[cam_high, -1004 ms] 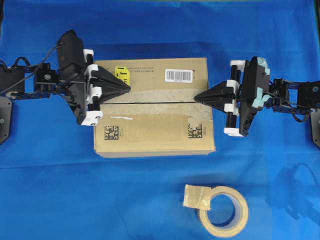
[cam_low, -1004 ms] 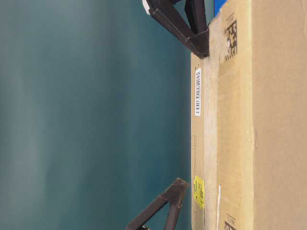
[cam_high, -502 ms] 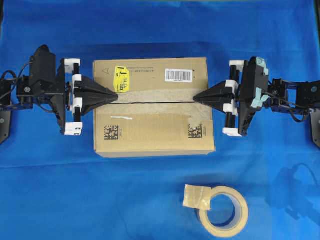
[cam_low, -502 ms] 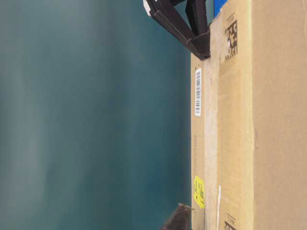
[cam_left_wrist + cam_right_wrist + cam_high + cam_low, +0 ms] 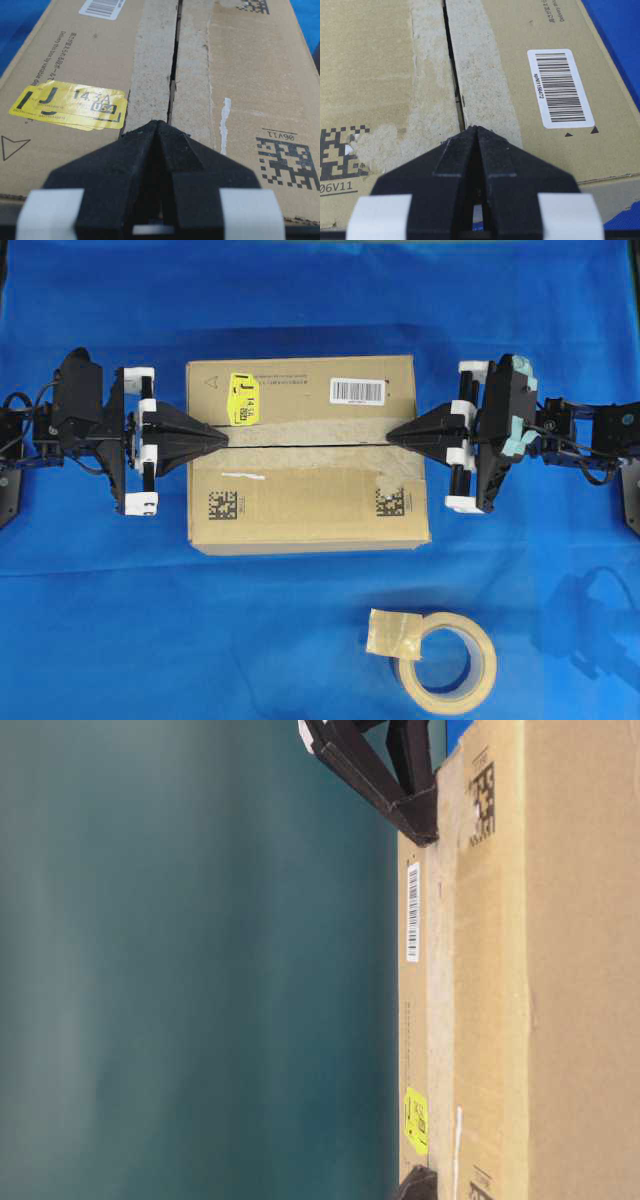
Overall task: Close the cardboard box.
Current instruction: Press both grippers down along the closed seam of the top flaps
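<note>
Cardboard box [image 5: 308, 468]: sits at the centre of the blue tabletop [image 5: 300, 640], its top flaps folded flat and meeting along a narrow dark seam that runs from 9 to 3 o'clock.
Yellow sticker [image 5: 243, 399]: on the far flap toward 10 o'clock; it reads "J", "14.3A" and "U64".
Barcode label [image 5: 357, 390]: white, on the far flap toward 1 o'clock; the digits beside the bars are too small to read surely.
Printed code: "06V11" shows beside a square QR mark [image 5: 340, 152] in the right wrist view; another QR mark [image 5: 223, 504] lies on the near flap at 8 o'clock.
White streak [image 5: 224, 125]: a thin pale smear on the near flap.
Left tool [image 5: 222, 436]: fingers pressed together into 1 point, tip over the seam at the box's 9 o'clock edge.
Right tool [image 5: 392, 436]: fingers together, tip over the seam at the 3 o'clock edge.
Tape roll [image 5: 447, 661]: beige, lying flat on the tabletop at 5 o'clock, well apart from the box.
</note>
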You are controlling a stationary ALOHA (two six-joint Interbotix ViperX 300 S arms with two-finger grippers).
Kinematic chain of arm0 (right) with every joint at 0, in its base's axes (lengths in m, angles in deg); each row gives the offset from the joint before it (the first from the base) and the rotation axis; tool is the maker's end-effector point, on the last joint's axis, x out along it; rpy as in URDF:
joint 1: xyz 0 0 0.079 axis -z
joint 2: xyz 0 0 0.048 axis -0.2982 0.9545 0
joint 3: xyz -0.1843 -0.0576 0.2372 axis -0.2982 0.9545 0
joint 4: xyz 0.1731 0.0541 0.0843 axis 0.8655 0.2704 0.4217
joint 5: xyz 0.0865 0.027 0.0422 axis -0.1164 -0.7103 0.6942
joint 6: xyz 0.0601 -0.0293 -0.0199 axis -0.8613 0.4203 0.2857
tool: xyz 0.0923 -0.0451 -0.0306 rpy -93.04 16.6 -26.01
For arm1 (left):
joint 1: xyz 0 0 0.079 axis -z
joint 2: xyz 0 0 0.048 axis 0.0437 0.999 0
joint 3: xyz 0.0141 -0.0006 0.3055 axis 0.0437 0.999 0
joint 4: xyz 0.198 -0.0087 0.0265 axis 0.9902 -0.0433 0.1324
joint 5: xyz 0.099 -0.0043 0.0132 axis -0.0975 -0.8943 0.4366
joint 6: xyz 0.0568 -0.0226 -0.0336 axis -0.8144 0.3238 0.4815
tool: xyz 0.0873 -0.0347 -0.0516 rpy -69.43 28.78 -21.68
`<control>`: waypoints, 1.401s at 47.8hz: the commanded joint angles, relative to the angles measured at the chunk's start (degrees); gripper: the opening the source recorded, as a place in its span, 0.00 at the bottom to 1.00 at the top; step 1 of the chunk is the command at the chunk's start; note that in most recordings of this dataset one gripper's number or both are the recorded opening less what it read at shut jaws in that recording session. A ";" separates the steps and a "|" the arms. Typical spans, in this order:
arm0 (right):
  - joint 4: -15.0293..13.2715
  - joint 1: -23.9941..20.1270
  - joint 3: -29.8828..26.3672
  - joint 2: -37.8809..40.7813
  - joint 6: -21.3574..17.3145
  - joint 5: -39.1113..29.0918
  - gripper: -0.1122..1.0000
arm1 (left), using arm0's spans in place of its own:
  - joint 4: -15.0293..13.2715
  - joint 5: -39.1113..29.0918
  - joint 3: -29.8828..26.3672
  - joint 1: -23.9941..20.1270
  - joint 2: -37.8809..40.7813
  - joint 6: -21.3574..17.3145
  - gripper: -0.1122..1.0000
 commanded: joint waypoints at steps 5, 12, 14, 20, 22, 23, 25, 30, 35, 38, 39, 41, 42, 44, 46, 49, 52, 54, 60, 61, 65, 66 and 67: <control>0.09 -0.18 -0.79 -0.26 -0.09 0.44 0.10 | 0.09 0.35 -0.26 0.70 -0.26 -0.18 0.10; 0.09 -0.18 -0.88 -0.26 -0.09 0.44 0.10 | 0.09 0.35 -0.26 1.32 -0.18 -0.18 0.10; 0.09 -0.09 -0.88 -0.26 -0.09 0.44 0.10 | 0.09 0.26 -0.26 1.58 -0.18 -0.18 0.10; 0.09 -0.09 -0.88 -0.35 -0.18 0.44 0.10 | 0.09 0.00 -0.44 1.93 -0.18 -0.18 0.10; 0.09 -0.18 -0.88 -0.26 -0.09 0.44 0.10 | 0.09 0.00 -0.44 1.93 -0.18 -0.18 0.10; 0.09 -0.18 -0.88 -0.26 -0.09 0.44 0.10 | 0.09 0.00 -0.35 1.93 -0.18 -0.18 0.10; 0.09 -0.18 -0.88 -0.26 -0.18 0.44 0.10 | 0.09 0.00 -0.35 2.02 -0.18 -0.18 0.10; 0.09 -0.18 -0.88 -0.26 -0.18 0.44 0.10 | 0.09 -0.18 -0.35 2.20 -0.18 -0.18 0.10; 0.09 -0.18 -0.88 -0.26 -0.18 0.44 0.10 | 0.09 -0.62 -0.44 2.46 -0.18 -0.18 0.10; 0.09 -0.18 -0.88 -0.35 -0.18 0.44 0.10 | 0.09 -0.88 -0.53 2.55 -0.18 -0.18 0.10; 0.09 -0.18 -0.88 -0.26 -0.18 0.44 0.10 | 0.09 -0.88 -0.53 2.55 -0.18 -0.18 0.10; 0.09 -0.26 -0.88 -0.26 -0.18 0.44 0.10 | 0.09 -0.97 -0.53 2.55 -0.18 -0.18 0.10; 0.09 -0.35 -0.88 -0.26 -0.18 0.44 0.10 | 0.09 -0.97 -0.53 2.55 -0.18 -0.18 0.10; 0.09 -0.44 -0.88 -0.26 -0.18 0.44 0.10 | 0.09 -1.05 -0.53 2.55 -0.18 -0.18 0.10; 0.09 -0.62 -0.88 -0.26 -0.26 0.44 0.10 | 0.09 -1.14 -0.53 2.55 -0.18 -0.18 0.10; 0.09 -0.79 -0.88 -0.26 -0.18 0.44 0.10 | 0.09 -1.23 -0.53 2.55 -0.18 -0.18 0.10; 0.09 -0.79 -0.88 -0.26 -0.26 0.44 0.10 | 0.09 -1.32 -0.62 2.55 0.18 -0.18 0.10; 0.09 -0.88 -0.88 -0.35 -0.18 0.44 0.10 | 0.09 -1.67 -0.79 2.55 0.35 -0.18 0.10; 0.09 -0.88 -0.88 -0.26 -0.18 0.44 0.10 | 0.09 -2.72 -1.41 2.55 0.88 -0.18 0.10; 0.09 -0.88 -0.88 -0.26 -0.26 0.44 0.10 | 0.09 -2.99 -1.49 2.55 0.88 -0.18 0.10; 0.09 -1.05 -0.88 -0.35 -0.26 0.44 0.10 | 0.09 -3.43 -1.67 2.55 1.05 -0.18 0.10; 0.09 -1.14 -0.88 -0.26 -0.26 0.44 0.10 | 0.09 -3.52 -1.67 2.55 0.97 -0.18 0.10; 0.09 -1.23 -0.88 -0.35 -0.26 0.44 0.10 | 0.09 -3.52 -1.67 2.55 1.05 -0.18 0.10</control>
